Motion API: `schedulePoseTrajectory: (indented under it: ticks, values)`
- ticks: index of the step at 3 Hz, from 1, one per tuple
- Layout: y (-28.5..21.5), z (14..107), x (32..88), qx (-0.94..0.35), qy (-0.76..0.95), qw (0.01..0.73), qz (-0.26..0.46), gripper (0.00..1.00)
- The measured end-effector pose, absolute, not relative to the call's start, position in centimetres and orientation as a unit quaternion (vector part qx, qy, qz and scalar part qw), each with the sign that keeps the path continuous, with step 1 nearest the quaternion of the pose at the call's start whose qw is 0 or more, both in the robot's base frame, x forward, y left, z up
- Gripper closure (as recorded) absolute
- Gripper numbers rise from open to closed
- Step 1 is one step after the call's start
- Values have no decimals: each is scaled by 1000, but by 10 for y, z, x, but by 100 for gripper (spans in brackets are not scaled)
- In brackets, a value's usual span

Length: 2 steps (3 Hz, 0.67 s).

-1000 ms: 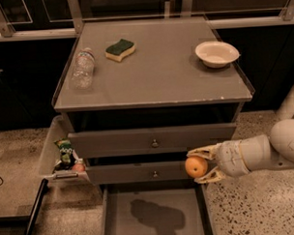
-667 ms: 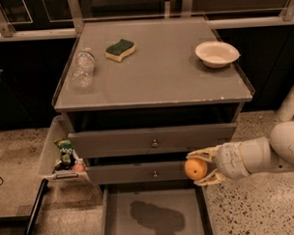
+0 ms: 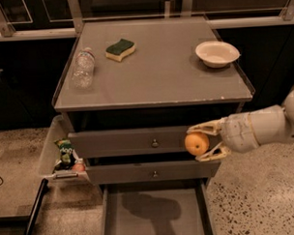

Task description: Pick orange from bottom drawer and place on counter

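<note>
Gripper [image 3: 197,145] clamped on the orange [image 3: 197,143], one finger [image 3: 206,127] over the top, the other under it. Fruit is in the air in front of the cabinet's right side, level with the upper of the two knobbed drawers [image 3: 128,142], below the counter [image 3: 155,80] edge. Arm [image 3: 263,127] comes in from the right. Bottom drawer [image 3: 155,220] pulled out, floor bare with a shadow on it. On the counter: white bowl [image 3: 217,53] back right, sponge [image 3: 120,48] and lying plastic bottle [image 3: 83,68] on the left. Side bin [image 3: 49,147] on the left holds a green snack packet [image 3: 66,151] and a small reddish item [image 3: 78,166].
</note>
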<state>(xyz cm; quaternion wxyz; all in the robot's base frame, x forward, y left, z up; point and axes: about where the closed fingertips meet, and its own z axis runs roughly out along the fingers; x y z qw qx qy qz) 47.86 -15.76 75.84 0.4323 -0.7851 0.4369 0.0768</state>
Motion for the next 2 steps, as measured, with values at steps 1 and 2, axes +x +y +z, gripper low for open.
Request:
schedulePoseTrajectory:
  ticks: [1,2]
  values:
    - [-159,813,507,-796,404,443,83,100]
    - [-159,855,540,-805,385,443,88,100]
